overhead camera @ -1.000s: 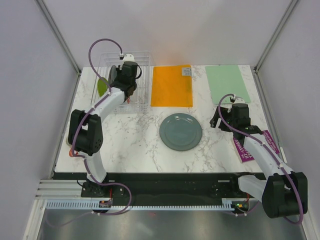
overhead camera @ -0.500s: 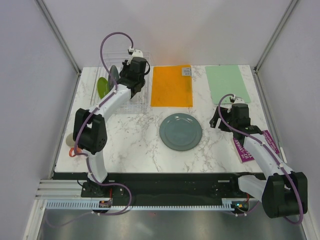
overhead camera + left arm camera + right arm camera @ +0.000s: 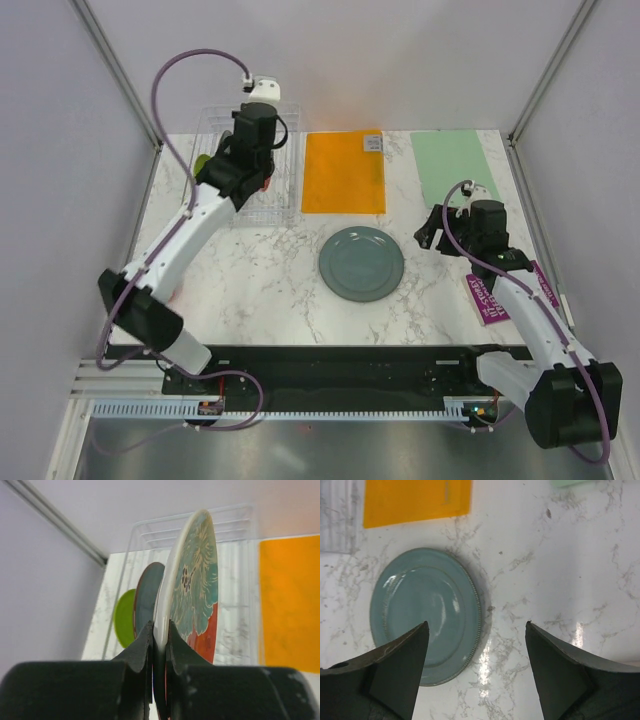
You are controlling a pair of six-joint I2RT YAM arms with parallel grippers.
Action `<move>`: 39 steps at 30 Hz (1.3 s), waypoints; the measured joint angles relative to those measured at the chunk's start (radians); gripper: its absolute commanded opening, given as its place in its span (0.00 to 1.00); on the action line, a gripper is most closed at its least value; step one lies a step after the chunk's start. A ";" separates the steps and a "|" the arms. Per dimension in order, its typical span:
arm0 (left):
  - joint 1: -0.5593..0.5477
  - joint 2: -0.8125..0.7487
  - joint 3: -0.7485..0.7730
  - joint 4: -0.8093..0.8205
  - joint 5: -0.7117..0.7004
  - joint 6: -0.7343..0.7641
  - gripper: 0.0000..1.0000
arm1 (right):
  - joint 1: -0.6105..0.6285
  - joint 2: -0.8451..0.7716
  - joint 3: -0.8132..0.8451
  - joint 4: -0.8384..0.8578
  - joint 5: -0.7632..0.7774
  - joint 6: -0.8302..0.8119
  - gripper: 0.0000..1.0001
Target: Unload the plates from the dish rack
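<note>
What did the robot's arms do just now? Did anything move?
The left gripper, shut on the red flowery plate, rose above the dish rack while that arm's elbow swung toward the near left corner. The right gripper shifted only slightly, open. The grey-green plate stayed put.

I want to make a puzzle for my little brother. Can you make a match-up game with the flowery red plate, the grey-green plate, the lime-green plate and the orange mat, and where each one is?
Things:
1. flowery red plate
2. grey-green plate
3. lime-green plate
4. orange mat

Places:
A. lying flat in the middle of the marble table
B. flat at the far edge, right beside the dish rack
C. pinched on edge by the left gripper
D. standing on edge behind the dark teal plate

Pairs: 1-C, 2-A, 3-D, 4-B
</note>
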 measured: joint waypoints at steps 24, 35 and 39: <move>-0.013 -0.561 -0.880 0.222 1.012 -0.828 0.02 | 0.146 0.045 0.013 0.352 -0.338 0.261 0.87; -0.008 -0.606 -0.948 0.443 1.070 -0.913 0.02 | 0.231 0.113 -0.093 0.546 -0.356 0.374 0.69; -0.008 -0.602 -0.972 0.481 1.081 -0.921 0.02 | 0.244 0.128 -0.124 0.633 -0.397 0.424 0.54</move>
